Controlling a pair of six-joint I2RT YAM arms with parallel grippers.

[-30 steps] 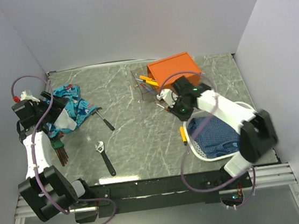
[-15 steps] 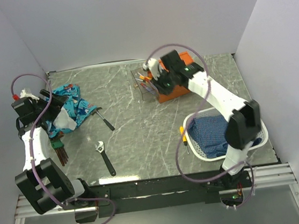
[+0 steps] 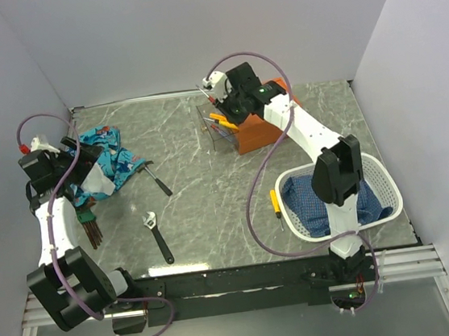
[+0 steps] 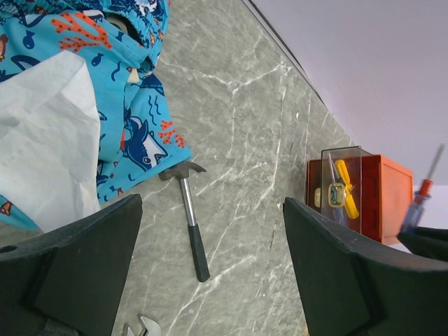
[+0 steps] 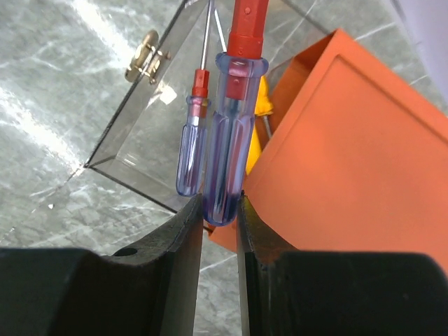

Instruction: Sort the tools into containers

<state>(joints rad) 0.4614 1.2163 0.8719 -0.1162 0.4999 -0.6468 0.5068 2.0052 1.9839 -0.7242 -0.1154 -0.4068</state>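
Note:
My right gripper (image 3: 218, 97) is shut on a screwdriver with a clear blue handle and red collar (image 5: 231, 140), held above the clear drawer (image 5: 140, 133) that stands out from the orange box (image 5: 350, 161). A smaller blue-handled screwdriver (image 5: 190, 157) and a yellow one (image 5: 257, 133) lie in that drawer. In the top view the drawer (image 3: 218, 128) sits left of the box (image 3: 263, 119). A black-handled hammer (image 3: 158, 179), an adjustable wrench (image 3: 158, 236) and a yellow-handled screwdriver (image 3: 276, 207) lie on the table. My left gripper (image 3: 78, 164) is open and empty over the patterned cloth; its view shows the hammer (image 4: 189, 217).
A blue patterned cloth (image 3: 110, 161) with a white piece lies at the far left, and a brown toothed object (image 3: 90, 224) lies below it. A white basket (image 3: 379, 175) holding a blue cloth (image 3: 326, 201) stands at the near right. Walls close in the table on three sides.
My right arm has swung from beside the basket up and back to the drawer at the orange box, carrying the blue-handled screwdriver. The left arm has barely moved.

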